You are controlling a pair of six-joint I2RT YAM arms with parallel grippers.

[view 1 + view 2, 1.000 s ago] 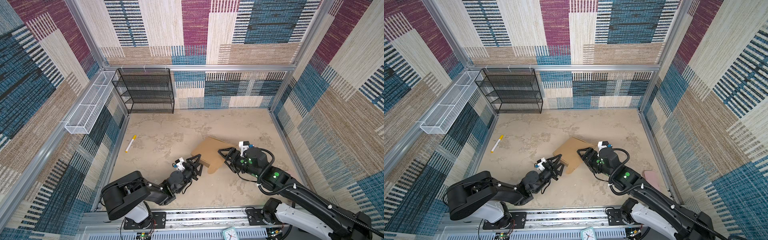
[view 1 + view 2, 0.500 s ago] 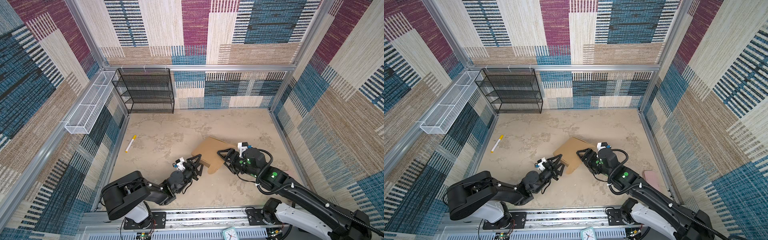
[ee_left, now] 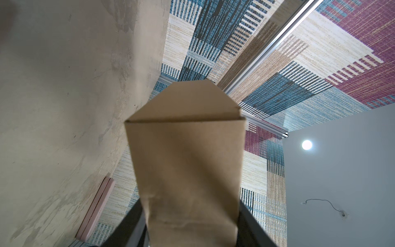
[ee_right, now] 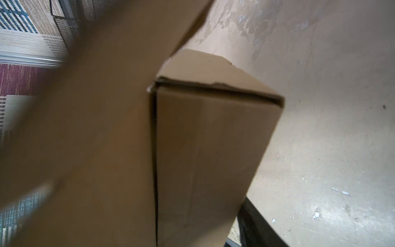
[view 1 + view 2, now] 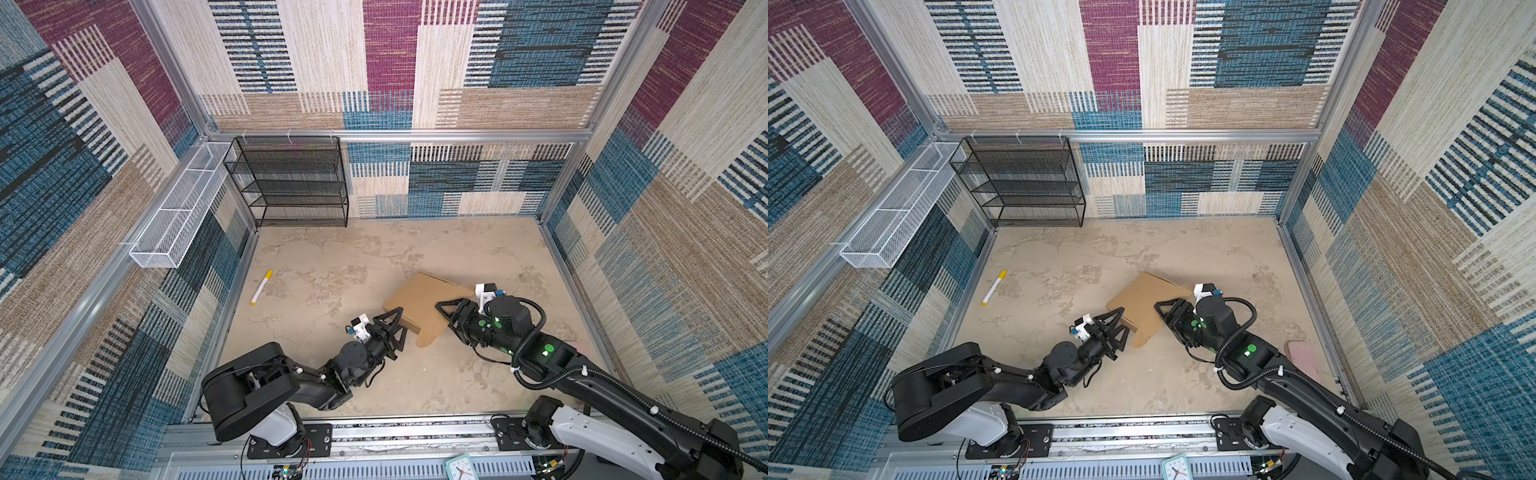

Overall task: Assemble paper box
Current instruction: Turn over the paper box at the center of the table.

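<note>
Floor (image 5: 332, 257): box (image 5: 419, 297) edge (in left claw (image 5: 402, 320)).

Checking my hardware in both top views. The left arm (image 5: 266, 380) is matte black shells with a bulky rounded shoulder. Its white base housing (image 5: 277, 426) sits on a black plate, thin red and black wires at the foot. The left gripper (image 5: 402, 319) has black open triangular fingers. Just behind them there's a small white camera block (image 5: 360, 325) with a blue fleck, and a thin black cable looping off the wrist. The right arm (image 5: 615, 395) has the same black links and a white base (image 5: 590, 436). The right gripper (image 5: 442, 316) has matching triangular fingers. Behind it I see green dots on the black shell, a second camera block (image 5: 484, 291) and a ribbed black conduit (image 5: 541, 318) cinched with white ties.
</note>
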